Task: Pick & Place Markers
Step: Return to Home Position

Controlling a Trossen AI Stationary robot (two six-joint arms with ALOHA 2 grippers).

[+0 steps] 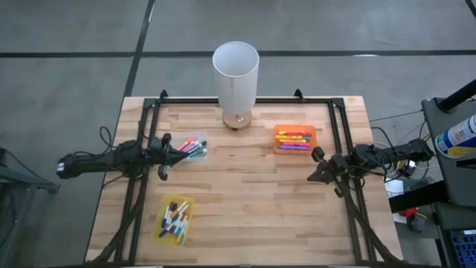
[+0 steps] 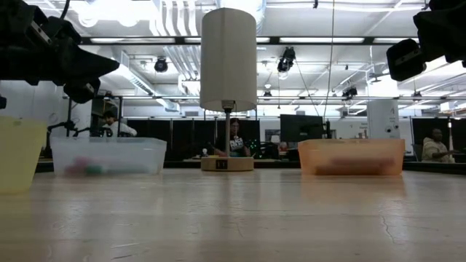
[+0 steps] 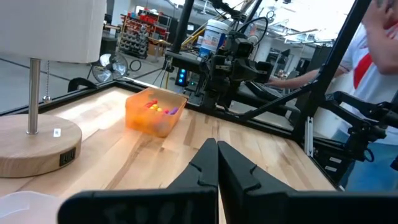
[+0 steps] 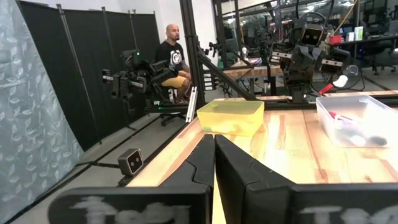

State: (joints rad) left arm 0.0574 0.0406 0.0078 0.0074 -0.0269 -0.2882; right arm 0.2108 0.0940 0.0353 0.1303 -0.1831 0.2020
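Markers [image 1: 293, 138] lie in three small trays on the wooden desk [image 1: 253, 193]. The orange tray [image 1: 278, 148] sits right of the middle, toward the far edge, with yellow, red, pink and purple pens laid in rows. The clear tray [image 1: 202, 139] sits left of the middle and holds a few red, green and dark ones. The yellow tray [image 1: 159, 232] stands near the front left of the desk, with a jumble of blue, red, purple and white-barrelled pens. A lamp [image 1: 236, 71] with a tall white shade stands on a round wooden base at the far edge, between the clear and orange trays.

The left hand [image 1: 172, 151] hangs over the left side of the desk, at the clear tray's left edge, pointing across toward the orange tray. Its wrist view shows the two dark fingers pressed together with nothing between them. The right hand [image 1: 318, 164] hangs over the right side, just in front and to the right of the orange tray, pointing across toward the yellow and clear trays. Its fingers also meet tip to tip and carry nothing. From desk height both arms show only at the upper corners, above the trays.

A person [image 4: 171, 59] sits in the room beyond the left side of the desk. A white and red sleeve [image 3: 373, 56] shows beyond the right side.
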